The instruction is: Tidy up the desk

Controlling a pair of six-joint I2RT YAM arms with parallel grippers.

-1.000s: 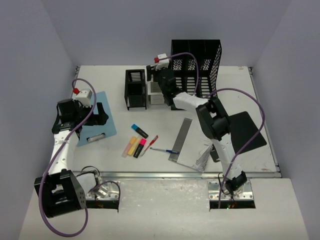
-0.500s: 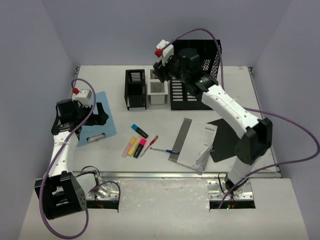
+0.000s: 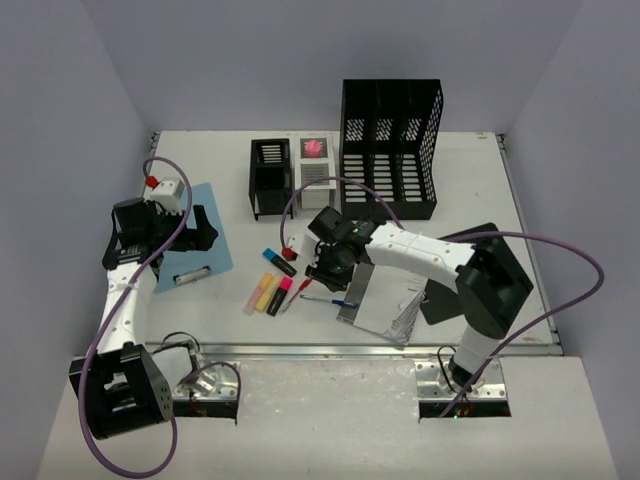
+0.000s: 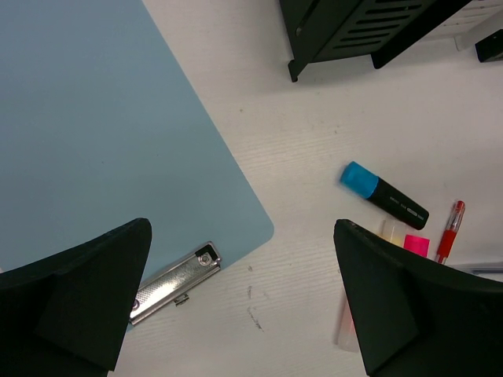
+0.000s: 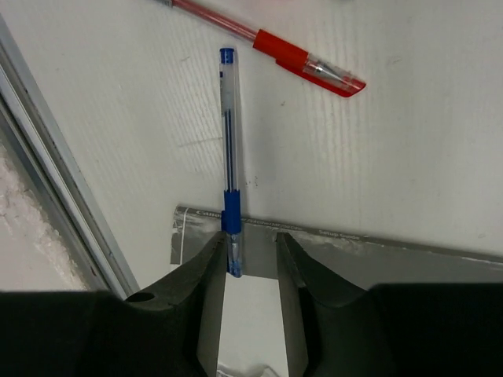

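Observation:
The white desk [image 3: 470,185] holds scattered stationery. My right gripper [image 3: 328,272] is low over the front middle. In the right wrist view, my right gripper [image 5: 250,275] is open a narrow way. The tip end of a blue pen [image 5: 228,141] lies between the fingers, close to the left one, on the grey spine of a notebook [image 5: 377,251]. A red pen [image 5: 291,51] lies just beyond. My left gripper [image 4: 240,298] is wide open and empty above the corner of a blue clipboard [image 4: 102,133] and its metal clip [image 4: 173,281].
A blue-capped highlighter [image 3: 279,262], a yellow one [image 3: 262,292] and a pink one [image 3: 279,295] lie left of the red pen [image 3: 303,288]. At the back stand a black mesh holder [image 3: 271,178], a white holder [image 3: 315,165] and a black file rack [image 3: 390,150]. A black sheet [image 3: 490,262] lies right.
My right arm swung from the holders at the back down to the blue pen at the front, and its jaws narrowed. A pink thing now shows in the white holder. The left arm stayed still.

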